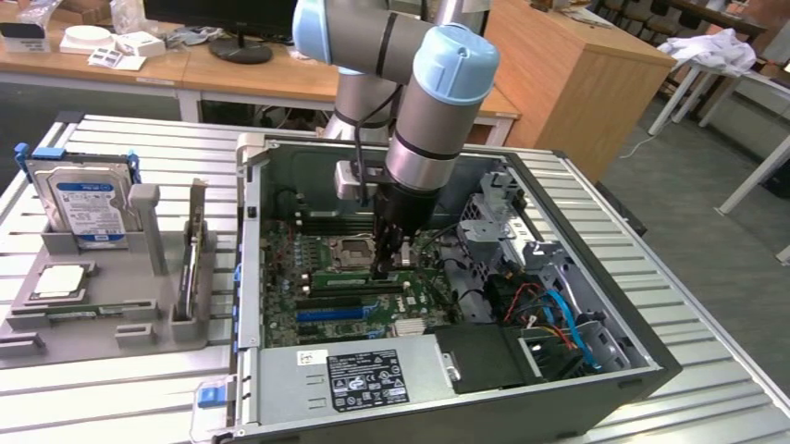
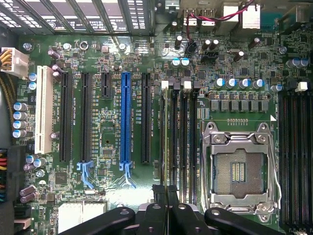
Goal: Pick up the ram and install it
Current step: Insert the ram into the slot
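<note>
The ram (image 2: 167, 137) is a thin green stick seen edge-on, standing in line with the outermost of the black memory slots (image 2: 188, 142) beside the CPU socket (image 2: 238, 169). My gripper (image 2: 167, 193) is shut on the stick's near end, its black fingers (image 2: 157, 196) pressed together over the edge. In the exterior view the gripper (image 1: 392, 266) reaches straight down into the open computer case, with the ram (image 1: 351, 276) showing as a green strip across the motherboard just below the socket (image 1: 355, 248). I cannot tell whether the stick is fully seated.
A blue expansion slot (image 2: 125, 117) and black ones lie beside the memory slots. The case walls (image 1: 247, 277), a drive cage (image 1: 500, 217), cables (image 1: 556, 314) and the power supply (image 1: 351, 375) hem the arm in. Outside stands a grey holder (image 1: 74, 314) with a hard drive (image 1: 87, 199).
</note>
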Tool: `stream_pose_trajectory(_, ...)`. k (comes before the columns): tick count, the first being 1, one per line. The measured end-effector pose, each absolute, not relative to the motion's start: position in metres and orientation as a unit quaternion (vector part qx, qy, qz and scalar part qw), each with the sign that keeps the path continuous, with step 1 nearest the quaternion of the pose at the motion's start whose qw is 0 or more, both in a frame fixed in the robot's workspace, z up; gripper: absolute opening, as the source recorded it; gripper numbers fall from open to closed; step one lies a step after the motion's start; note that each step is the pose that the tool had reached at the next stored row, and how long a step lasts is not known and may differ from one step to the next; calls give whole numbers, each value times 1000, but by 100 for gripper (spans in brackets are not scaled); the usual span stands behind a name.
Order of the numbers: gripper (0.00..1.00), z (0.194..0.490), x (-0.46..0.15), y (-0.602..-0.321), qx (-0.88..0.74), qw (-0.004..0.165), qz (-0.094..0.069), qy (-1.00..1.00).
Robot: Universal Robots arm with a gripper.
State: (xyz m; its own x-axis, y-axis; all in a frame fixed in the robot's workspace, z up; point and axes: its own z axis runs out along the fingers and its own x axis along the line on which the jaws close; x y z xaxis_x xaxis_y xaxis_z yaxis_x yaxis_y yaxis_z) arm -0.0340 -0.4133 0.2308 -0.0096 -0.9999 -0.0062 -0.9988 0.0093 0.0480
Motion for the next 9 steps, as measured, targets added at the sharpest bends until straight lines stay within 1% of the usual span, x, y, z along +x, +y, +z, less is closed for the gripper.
stream_pose_trajectory(9, 12, 230, -34, -413, 704, 15, -19, -710)
